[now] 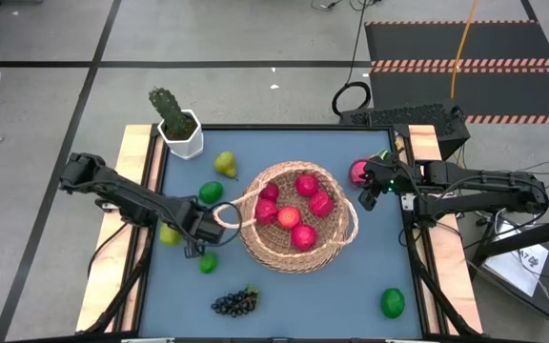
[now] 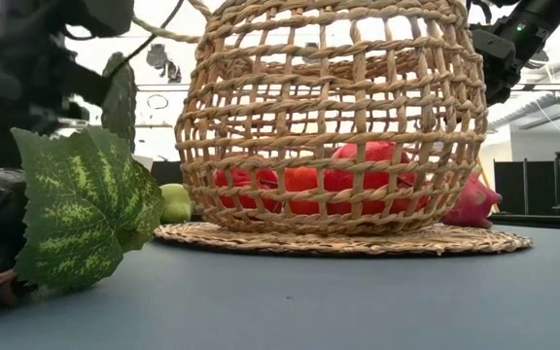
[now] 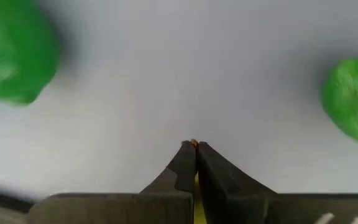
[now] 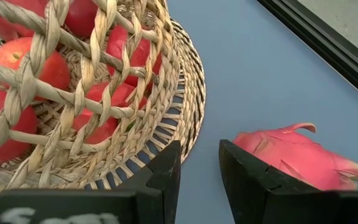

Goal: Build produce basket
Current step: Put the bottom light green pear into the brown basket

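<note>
At the lower edge of the high view, nearest me, the grape bunch (image 1: 235, 302) lies on the blue bench (image 1: 303, 295), and a green lime (image 1: 392, 303) sits alone toward the lower right. Up from the grapes, at left of centre, my left pincer (image 1: 201, 229) is low over the bench just left of the basket (image 1: 298, 217). Its wrist view shows the two dark fingers (image 3: 182, 168) clenched tip to tip, with something small and yellowish between the tips; I cannot tell what it is. Two more limes flank that pincer: one (image 1: 208, 262) just below it and one (image 1: 211, 191) just above. A yellow-green fruit (image 1: 169, 234) lies at the bench's left edge, partly under my left arm.

Mid-frame, the basket stands upright on its flat woven base, holding several red fruits (image 1: 294, 211). Its looped handle on the left lies close to my left pincer.

Right of the basket, my right pincer (image 1: 365, 197) hangs just beside the rim with its fingers (image 4: 166, 171) parted a little and nothing between them. A dragon fruit (image 1: 358, 171) rests on the bench just beside it, apart from the basket.

Farther up, a pear (image 1: 225, 164) lies near the upper left, and a white pot with a cactus (image 1: 178, 124) stands at the bench's upper-left corner.
</note>
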{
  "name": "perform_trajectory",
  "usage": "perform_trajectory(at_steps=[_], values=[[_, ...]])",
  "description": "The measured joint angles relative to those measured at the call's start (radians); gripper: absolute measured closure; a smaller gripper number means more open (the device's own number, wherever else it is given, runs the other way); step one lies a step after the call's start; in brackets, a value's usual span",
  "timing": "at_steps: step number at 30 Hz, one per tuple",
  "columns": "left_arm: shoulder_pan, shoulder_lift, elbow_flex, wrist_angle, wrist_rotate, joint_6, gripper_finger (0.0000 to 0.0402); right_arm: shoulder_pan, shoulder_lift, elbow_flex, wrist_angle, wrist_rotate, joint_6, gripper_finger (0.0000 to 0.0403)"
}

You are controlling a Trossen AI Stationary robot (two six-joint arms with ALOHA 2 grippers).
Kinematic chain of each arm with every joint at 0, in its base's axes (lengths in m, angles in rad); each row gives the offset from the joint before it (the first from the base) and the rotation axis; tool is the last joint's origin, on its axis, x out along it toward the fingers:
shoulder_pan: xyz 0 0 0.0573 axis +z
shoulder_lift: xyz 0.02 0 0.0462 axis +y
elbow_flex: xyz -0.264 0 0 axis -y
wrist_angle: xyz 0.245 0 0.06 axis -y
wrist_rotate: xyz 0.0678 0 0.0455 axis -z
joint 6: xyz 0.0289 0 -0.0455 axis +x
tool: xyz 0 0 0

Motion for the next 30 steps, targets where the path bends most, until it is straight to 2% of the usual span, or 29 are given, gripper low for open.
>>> perform_trajectory(at_steps=[11,18,27,30], values=[[-0.075,-0.076,0.14,-0.279,-0.06,-0.131,0.0398,0.0,0.0,0.0,0.0,0.0,0.0,0.03],[-0.121,-0.13,0.198,-0.299,-0.124,-0.204,0.0399,0.0,0.0,0.0,0.0,-0.001,0.0,0.03],[-0.202,-0.212,0.334,-0.242,-0.414,-0.239,0.0399,0.0,0.0,0.0,0.0,0.0,0.0,0.03],[-0.234,-0.25,0.346,-0.168,-0.51,-0.208,0.0397,0.0,0.0,0.0,0.0,0.0,0.002,0.03]])
